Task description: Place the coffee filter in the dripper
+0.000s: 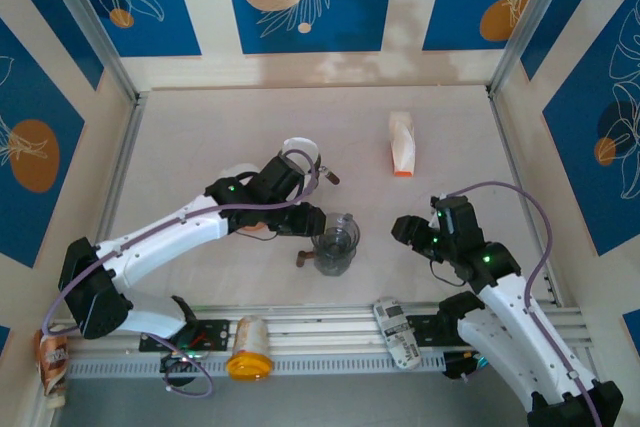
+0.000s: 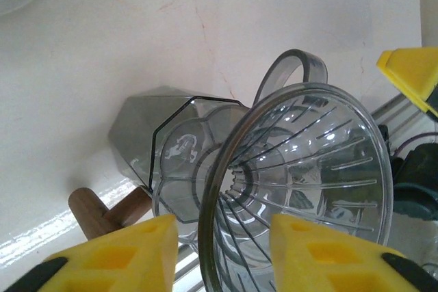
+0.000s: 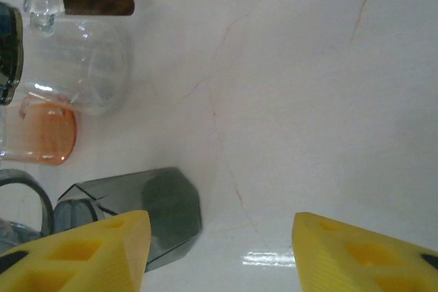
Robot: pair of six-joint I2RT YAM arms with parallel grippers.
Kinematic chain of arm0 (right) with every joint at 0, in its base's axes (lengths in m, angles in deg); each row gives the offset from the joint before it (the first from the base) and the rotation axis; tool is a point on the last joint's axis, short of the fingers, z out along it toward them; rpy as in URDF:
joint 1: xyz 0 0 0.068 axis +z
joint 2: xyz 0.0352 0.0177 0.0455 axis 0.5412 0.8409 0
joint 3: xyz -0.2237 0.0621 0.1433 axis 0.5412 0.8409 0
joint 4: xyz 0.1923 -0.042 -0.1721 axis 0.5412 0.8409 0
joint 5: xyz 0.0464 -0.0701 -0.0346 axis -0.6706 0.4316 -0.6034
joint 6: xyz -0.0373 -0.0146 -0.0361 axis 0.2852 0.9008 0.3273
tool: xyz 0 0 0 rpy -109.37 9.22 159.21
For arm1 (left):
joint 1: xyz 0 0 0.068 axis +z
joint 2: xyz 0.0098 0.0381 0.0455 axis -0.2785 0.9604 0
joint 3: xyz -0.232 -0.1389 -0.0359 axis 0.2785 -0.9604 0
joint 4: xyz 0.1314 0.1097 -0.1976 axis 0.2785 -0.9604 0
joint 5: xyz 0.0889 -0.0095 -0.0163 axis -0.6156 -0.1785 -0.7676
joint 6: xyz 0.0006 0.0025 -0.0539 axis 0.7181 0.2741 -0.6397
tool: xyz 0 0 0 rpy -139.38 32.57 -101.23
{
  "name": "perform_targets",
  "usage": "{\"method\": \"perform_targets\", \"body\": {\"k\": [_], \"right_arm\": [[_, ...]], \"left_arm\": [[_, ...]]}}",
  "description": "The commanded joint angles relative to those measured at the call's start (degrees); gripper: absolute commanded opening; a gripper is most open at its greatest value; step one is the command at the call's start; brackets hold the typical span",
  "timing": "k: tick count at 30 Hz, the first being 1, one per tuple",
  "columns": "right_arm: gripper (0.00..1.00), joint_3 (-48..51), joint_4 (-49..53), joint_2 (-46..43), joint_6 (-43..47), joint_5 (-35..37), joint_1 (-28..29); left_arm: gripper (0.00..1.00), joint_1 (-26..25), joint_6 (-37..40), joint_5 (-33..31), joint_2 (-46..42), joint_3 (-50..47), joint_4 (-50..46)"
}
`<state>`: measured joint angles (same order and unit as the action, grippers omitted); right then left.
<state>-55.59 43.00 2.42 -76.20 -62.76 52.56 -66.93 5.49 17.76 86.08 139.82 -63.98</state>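
The left gripper [image 2: 223, 234] holds its jaws apart astride the dripper [image 2: 321, 169] rim; right gripper [image 3: 219, 241], right of the dripper, jaws apart; coffee filter [image 1: 401, 142] lies beyond the dripper, well apart; clear jug [image 3: 82, 59] and orange cup [image 3: 41, 135] at its left.

Lower rim of the dripper [image 2: 308, 169] behind the left gripper [image 2: 223, 244], past the bottom edge.

Ahead and left of my right claw [image 3: 219, 237] I see a glass mug [image 3: 82, 59] with a brown handle [image 3: 96, 3]; an orange cup [image 3: 41, 135] sits just beside it; a grey faceted cup [image 3: 164, 210] lies nearest.
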Motion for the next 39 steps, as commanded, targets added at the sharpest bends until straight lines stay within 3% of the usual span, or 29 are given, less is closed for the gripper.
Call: {"method": "perform_targets", "body": {"k": [1, 10, 18, 22, 31, 39], "right_arm": [[0.55, -0.1, -1.3, 0.9, 2.3, -5.8, 0.3], [0.55, 0.6, 0.7, 1.7, 2.6, -5.1, 4.8], [0.56, 0.7, 0.8, 1.7, 2.1, -3.8, 5.4], [0.56, 0.6, 0.8, 1.8, 1.9, -3.4, 5.4], [0.56, 0.6, 1.1, 1.9, 2.0, -2.6, 5.5], [0.56, 1.2, 0.8, 1.9, 1.9, -2.7, 5.5]], "left_arm": [[0.45, -0.5, 0.0, -1.9, -2.7, 0.4, 0.5], [0.51, -0.5, 2.3, -2.2, -1.5, 0.3, 1.0], [0.44, -0.9, 6.0, -5.2, 1.8, 2.3, -3.5], [0.39, -1.1, 6.3, -5.3, 2.5, 1.9, -3.5], [0.13, -1.5, 6.2, -4.9, 2.9, 2.9, -2.9], [0.0, -2.0, 6.0, -5.3, 1.9, 4.4, -3.5]]}}
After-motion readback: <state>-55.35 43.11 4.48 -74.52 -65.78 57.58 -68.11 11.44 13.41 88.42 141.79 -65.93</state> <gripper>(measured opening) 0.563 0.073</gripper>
